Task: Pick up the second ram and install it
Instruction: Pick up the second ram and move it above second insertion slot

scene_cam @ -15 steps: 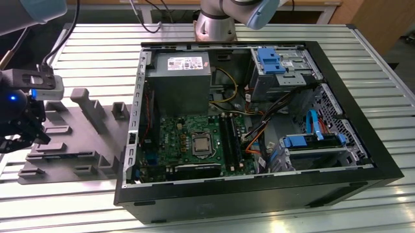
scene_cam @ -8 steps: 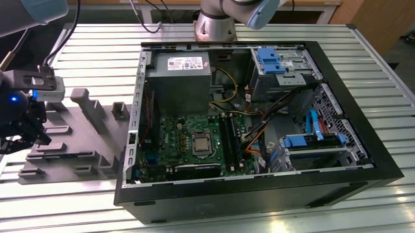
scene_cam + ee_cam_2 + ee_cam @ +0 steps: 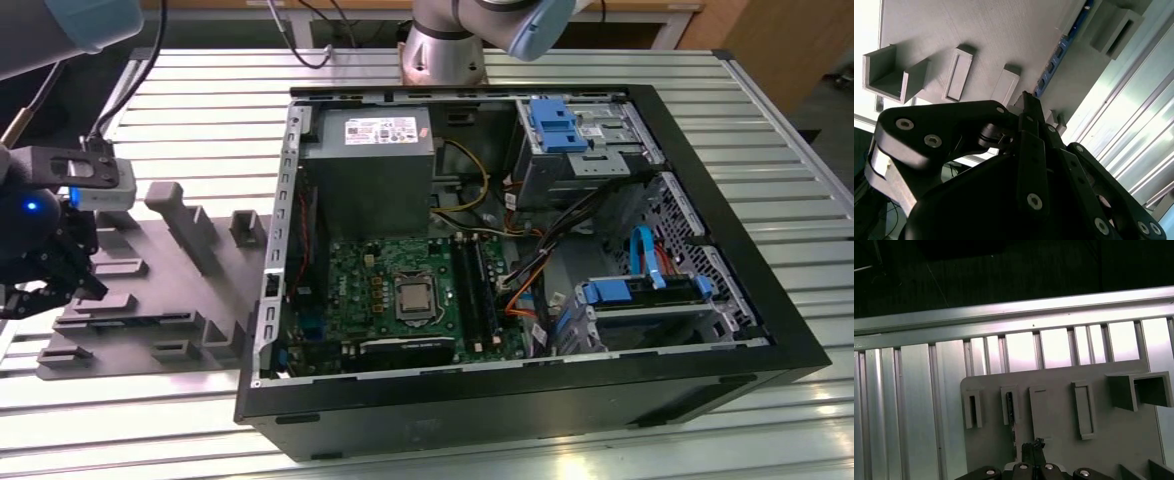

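Observation:
In the exterior view my gripper (image 3: 40,285) hangs over the left end of the grey holder plate (image 3: 147,300), far from the open computer case (image 3: 534,250). In both wrist views its black fingers (image 3: 1026,107) are pressed together with nothing between them. The second ram (image 3: 1056,57) is a thin dark stick with small chips, standing on edge in the plate's holder blocks. It runs away from the fingertips and ends just beside them. In the first wrist view it appears edge-on as a thin line (image 3: 1011,410), close to my gripper (image 3: 1034,447). The green motherboard (image 3: 400,290) carries long black slots (image 3: 470,282).
Raised grey blocks (image 3: 174,205) stand on the holder plate around the gripper. The plate lies on a ribbed metal table (image 3: 200,120), whose edge rail (image 3: 1004,315) is close by. The case holds a power supply (image 3: 374,150), blue drive bays (image 3: 641,295) and loose cables (image 3: 527,285).

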Robot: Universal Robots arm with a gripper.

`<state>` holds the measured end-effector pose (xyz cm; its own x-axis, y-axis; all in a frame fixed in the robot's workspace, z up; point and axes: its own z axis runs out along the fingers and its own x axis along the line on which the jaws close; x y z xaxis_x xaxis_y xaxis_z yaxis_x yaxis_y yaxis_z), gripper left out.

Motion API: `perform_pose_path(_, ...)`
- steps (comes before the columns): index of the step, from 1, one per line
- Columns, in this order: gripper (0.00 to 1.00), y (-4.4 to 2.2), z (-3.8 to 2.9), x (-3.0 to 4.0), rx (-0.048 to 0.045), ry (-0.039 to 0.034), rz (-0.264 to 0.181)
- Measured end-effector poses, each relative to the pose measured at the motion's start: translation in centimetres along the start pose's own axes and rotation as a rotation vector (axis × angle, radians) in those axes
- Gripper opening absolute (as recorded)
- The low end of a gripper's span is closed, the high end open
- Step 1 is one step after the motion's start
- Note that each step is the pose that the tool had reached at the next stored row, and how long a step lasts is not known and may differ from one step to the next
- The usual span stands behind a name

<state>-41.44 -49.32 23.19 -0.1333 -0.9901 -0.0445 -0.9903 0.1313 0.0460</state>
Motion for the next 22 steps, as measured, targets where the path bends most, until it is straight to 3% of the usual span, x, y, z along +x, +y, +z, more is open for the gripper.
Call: perform_pose_path(22,0.11,-0.64,0.22,0.11,-0.0001,0.0001,0.0)
